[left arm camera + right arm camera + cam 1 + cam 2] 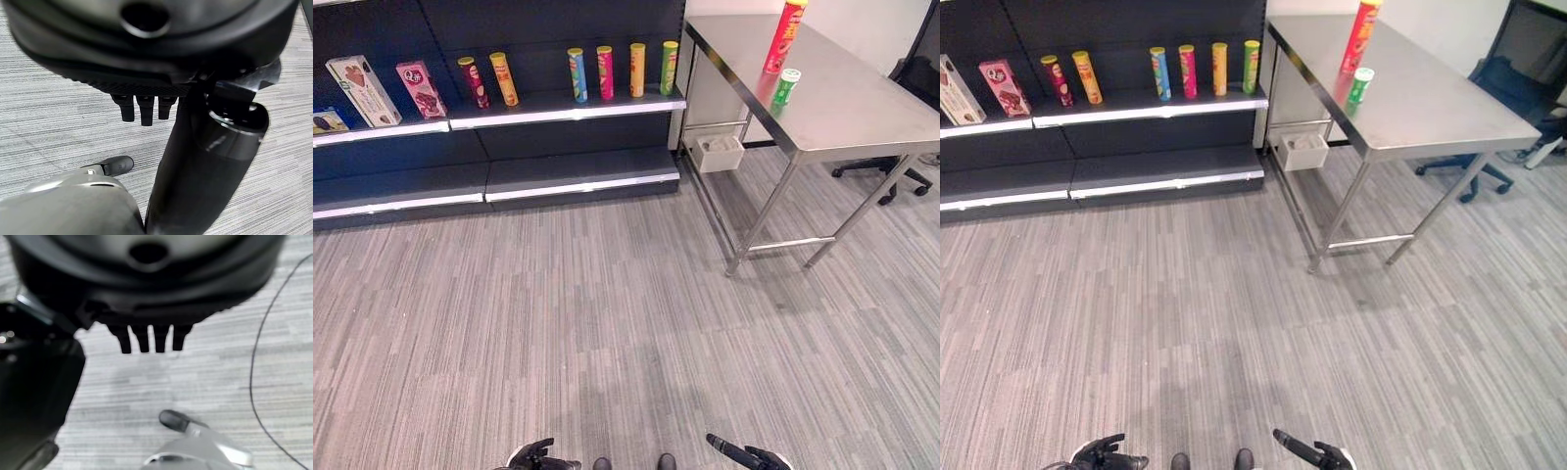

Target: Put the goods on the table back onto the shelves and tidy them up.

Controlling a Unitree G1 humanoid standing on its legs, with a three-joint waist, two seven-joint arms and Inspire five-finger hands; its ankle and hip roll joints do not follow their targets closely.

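The left hand [540, 456] and the right hand [751, 456] hang low over the grey carpet [607, 323]. Both are empty, and their fingers [145, 111] are loosely extended, not curled. Well ahead on the right, a steel table [871, 117] carries a tall red crisp tube [784, 37] standing upright, with a small green tub [786, 86] near it. Left of the table, the dark shelf [568, 106] holds upright tubes [605, 72] in a row, with snack boxes [421, 88] further left. A white bin [720, 153] sits on the floor under the table, by the shelving.
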